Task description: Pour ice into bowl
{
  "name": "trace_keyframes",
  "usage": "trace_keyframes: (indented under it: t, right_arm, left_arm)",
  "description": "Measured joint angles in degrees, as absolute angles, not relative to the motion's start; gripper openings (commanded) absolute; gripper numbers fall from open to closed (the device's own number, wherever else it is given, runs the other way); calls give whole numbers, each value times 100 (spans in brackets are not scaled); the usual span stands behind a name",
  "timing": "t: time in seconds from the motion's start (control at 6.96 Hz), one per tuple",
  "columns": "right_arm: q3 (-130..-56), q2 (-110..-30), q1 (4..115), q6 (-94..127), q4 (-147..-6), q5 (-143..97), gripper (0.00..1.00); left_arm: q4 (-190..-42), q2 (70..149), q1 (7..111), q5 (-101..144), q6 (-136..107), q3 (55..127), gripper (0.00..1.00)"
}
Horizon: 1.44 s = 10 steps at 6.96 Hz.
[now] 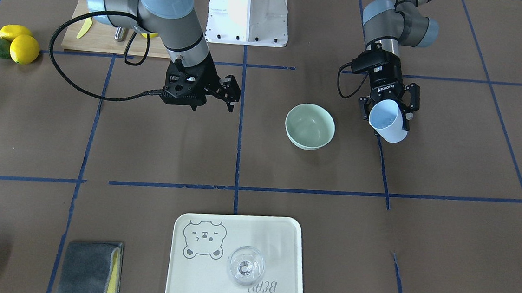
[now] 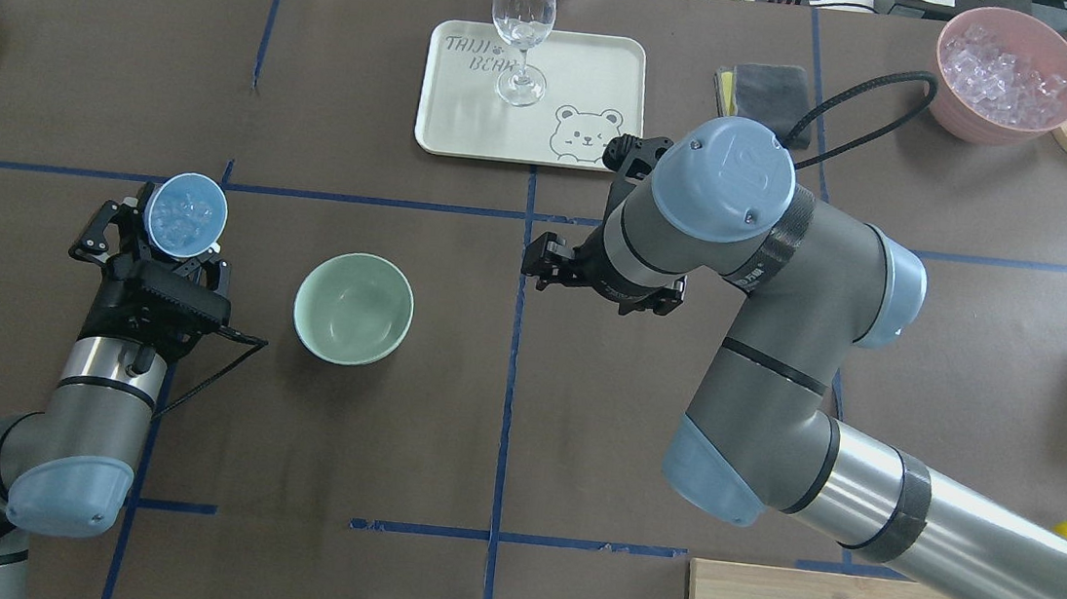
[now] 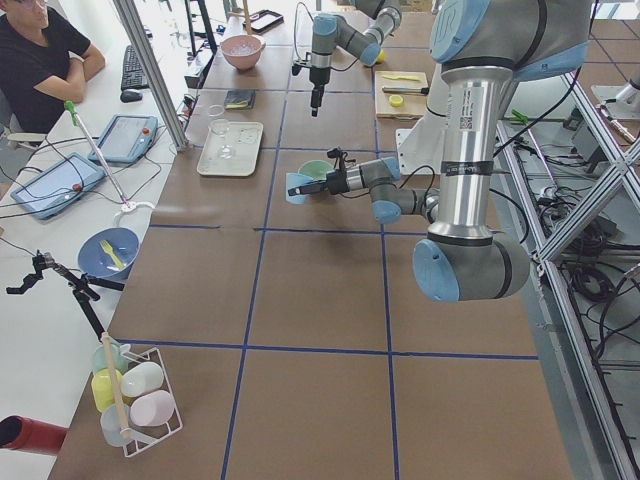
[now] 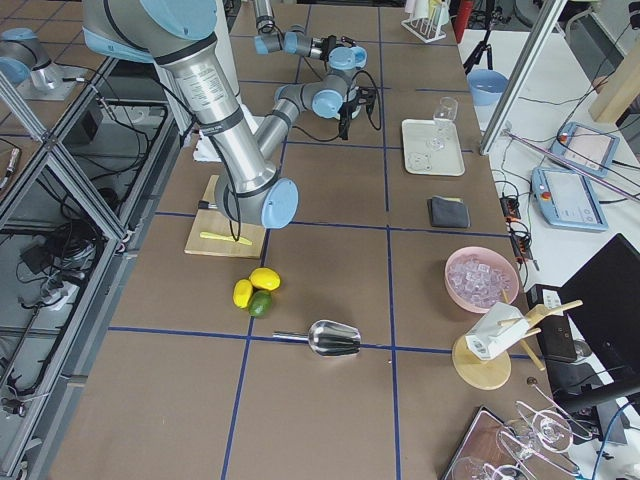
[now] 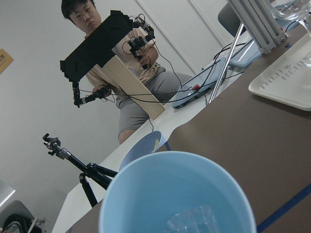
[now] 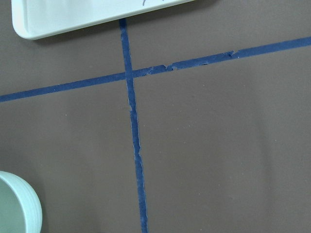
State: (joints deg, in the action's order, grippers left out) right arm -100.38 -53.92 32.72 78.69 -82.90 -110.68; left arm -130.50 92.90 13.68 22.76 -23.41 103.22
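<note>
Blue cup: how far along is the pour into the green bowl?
Done: the left gripper is shut on the blue cup, with the ice inside it. In hand: the cup is held beside the bowl, not over it. Left: carry the cup over the bowl and tip it, since the bowl looks empty. The right gripper hangs open, holding nothing.

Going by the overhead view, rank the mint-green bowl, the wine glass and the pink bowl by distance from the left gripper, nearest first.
Measured from the left gripper, shut on the blue cup:
1. Mint-green bowl, just to its right.
2. Wine glass, on the tray at the far middle.
3. Pink bowl, in the far right corner.
</note>
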Motion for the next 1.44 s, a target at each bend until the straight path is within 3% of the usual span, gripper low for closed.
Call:
trace_keyframes:
  t: [1.44]
  right_arm:
    - [-10037, -5494, 3366, 7779, -8218, -11057, 100]
  left_arm:
    - [-13033, 9917, 1196, 1545, 3305, 10116, 0]
